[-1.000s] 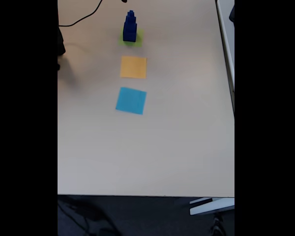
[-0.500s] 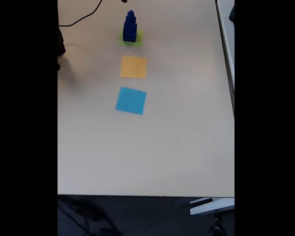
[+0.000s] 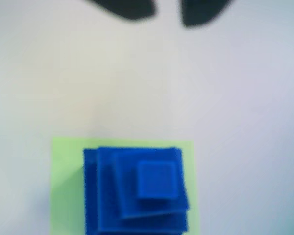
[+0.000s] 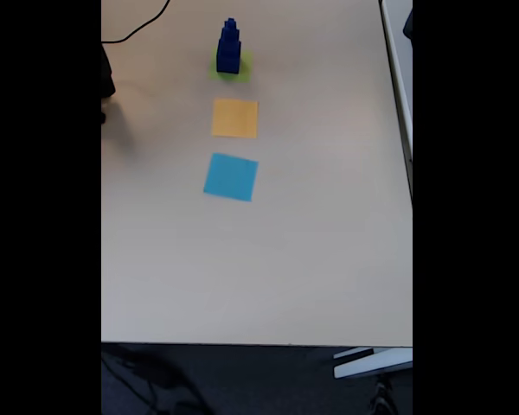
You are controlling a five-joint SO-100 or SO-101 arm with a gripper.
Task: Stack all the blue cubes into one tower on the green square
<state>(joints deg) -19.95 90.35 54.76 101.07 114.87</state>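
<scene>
The blue cubes (image 3: 137,191) stand as one tower, largest at the bottom and smallest on top, on the green square (image 3: 66,186). The fixed view shows the same blue cubes (image 4: 228,45) stacked upright on the green square (image 4: 240,67) near the table's far edge. In the wrist view my gripper (image 3: 166,10) shows as two dark fingertips (image 3: 125,7) at the top edge, apart from each other, open, with bare table between them. It hangs clear of the tower and touches nothing.
An orange square (image 4: 234,118) and a light-blue square (image 4: 231,177) lie in a row nearer than the green one. A black cable (image 4: 138,30) runs at the far left, beside a dark object (image 4: 108,79) at the left edge. The table's edge (image 4: 398,130) is at the right.
In the fixed view a dark part at the top edge above the tower has left the picture and the cable has shifted left. The tower has not moved.
</scene>
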